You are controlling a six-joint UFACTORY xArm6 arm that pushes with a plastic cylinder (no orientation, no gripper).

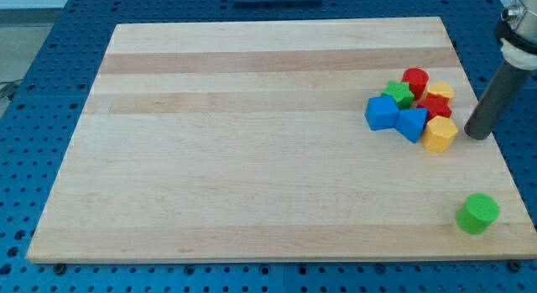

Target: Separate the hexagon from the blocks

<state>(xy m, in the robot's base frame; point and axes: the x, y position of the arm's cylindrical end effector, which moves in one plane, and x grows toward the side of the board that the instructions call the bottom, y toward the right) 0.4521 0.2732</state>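
Note:
A tight cluster of blocks sits at the view's right on the wooden board [252, 142]. The yellow hexagon [440, 133] is at the cluster's lower right, touching a blue triangle [412, 123] and a red star-like block [435, 107]. A blue cube [382, 112], a green star [398, 93], a red cylinder [415, 79] and a yellow block [441, 92] make up the other blocks of the cluster. My tip [477, 135] rests on the board just right of the yellow hexagon, a small gap apart.
A green cylinder [478, 213] stands alone near the board's lower right corner. The board's right edge runs close to my tip. A blue perforated table [33, 117] surrounds the board.

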